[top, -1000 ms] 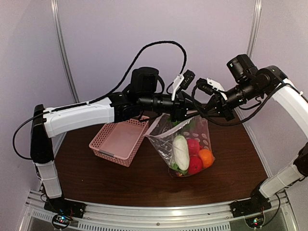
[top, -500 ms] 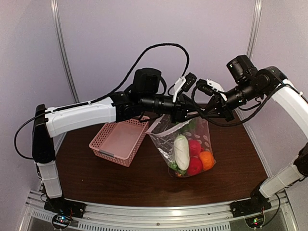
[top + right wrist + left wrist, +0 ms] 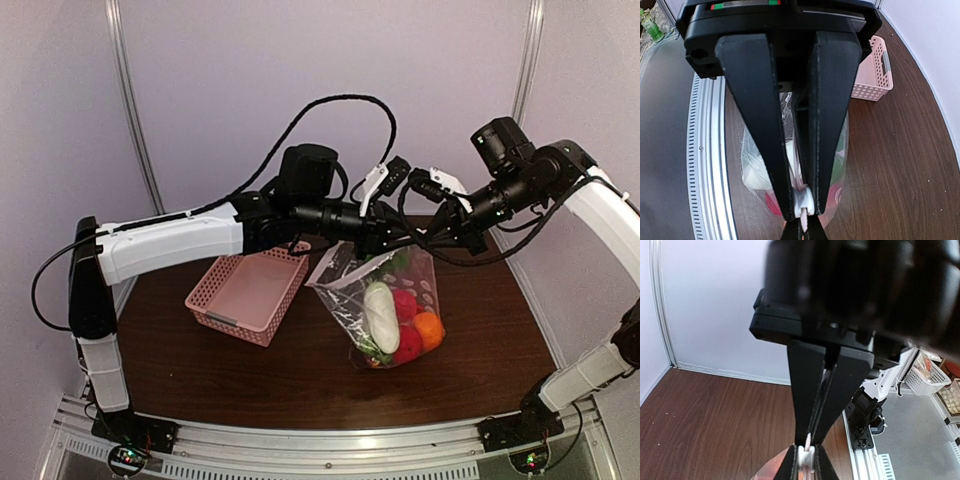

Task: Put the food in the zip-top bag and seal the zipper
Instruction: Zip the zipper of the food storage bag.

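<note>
Sealing is being judged the step in hand: the bag is being held upright near the middle of the table, its bottom seemingly resting on the wood. The food is being carried inside it, with a white radish, two red pieces and an orange one showing through the plastic. Beside it to the left, and apart from it, the basket is lying with no food showing in it. Above, the bag's top edge is being pinched from both sides. The left gripper is being squeezed narrow on a thin pale strip, and so is the right gripper; that strip is being taken for the zipper. For a good seal, tautness is being called for, with the edge being stretched level between the two grips, the lips being lined up, and pressure being run along from one end to the other. A fold or slack is being judged the likeliest cause of a gap. Much is being hidden. The mouth's right end is being covered by both grippers in the top view, so whether that stretch is pressed shut cannot be told. The yellow and purple pieces are not being made out, and each wrist view is being blocked by its own fingers.
</note>
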Motion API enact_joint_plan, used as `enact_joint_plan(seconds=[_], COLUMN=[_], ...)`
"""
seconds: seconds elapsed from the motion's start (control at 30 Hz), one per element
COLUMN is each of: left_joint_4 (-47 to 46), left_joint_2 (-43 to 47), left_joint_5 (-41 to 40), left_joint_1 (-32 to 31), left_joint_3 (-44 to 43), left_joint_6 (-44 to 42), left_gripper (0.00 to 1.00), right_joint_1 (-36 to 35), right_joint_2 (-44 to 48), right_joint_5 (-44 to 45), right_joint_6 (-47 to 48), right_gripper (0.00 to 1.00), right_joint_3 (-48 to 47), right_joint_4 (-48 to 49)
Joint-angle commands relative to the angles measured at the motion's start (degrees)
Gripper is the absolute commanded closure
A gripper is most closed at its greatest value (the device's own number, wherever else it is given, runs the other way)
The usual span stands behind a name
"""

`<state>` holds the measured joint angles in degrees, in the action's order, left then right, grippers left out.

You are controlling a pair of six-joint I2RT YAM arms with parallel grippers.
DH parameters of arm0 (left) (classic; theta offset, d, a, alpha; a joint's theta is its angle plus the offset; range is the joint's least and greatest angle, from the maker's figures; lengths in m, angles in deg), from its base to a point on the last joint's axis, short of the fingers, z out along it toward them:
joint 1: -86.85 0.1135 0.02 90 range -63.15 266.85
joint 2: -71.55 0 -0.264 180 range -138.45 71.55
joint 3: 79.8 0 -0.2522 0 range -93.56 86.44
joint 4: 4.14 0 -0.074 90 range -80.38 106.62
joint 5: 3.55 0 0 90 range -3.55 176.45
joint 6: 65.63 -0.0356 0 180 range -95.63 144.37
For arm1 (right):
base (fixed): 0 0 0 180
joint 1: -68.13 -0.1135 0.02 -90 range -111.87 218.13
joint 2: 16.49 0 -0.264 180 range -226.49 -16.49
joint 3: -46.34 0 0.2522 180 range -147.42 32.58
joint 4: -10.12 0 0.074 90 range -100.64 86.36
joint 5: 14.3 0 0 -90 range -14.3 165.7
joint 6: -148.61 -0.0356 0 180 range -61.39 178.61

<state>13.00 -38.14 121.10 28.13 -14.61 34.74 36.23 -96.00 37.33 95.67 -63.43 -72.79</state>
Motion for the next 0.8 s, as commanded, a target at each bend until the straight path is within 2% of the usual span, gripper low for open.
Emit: enact_joint_plan(seconds=[0.0,0.37,0.77], left_joint_4=[0.5,1.2,-3.1], left_joint_2=[-1.1,-0.1,1.1], left_joint_5=[1.4,1.4,3.2], left_joint_1=[-0.1,0.5,2.3], left_joint_3=[-1.4,0.4,5.0], left_joint_6=[-0.7,-1.0,1.6], left_gripper=[0.95,0.98,0.98], right_joint_1=[-0.4,0.2,6.2], right_joint_2=[1.6,3.7,5.4], right_joint_5=[0.6,2.9,-0.2], right_joint_6=[-0.6,0.0,0.3], right_gripper=[1.0,1.0,1.0], right_joint_3=[0.8,2.4,4.3], right_joint_4=[1.9,3.7,5.2])
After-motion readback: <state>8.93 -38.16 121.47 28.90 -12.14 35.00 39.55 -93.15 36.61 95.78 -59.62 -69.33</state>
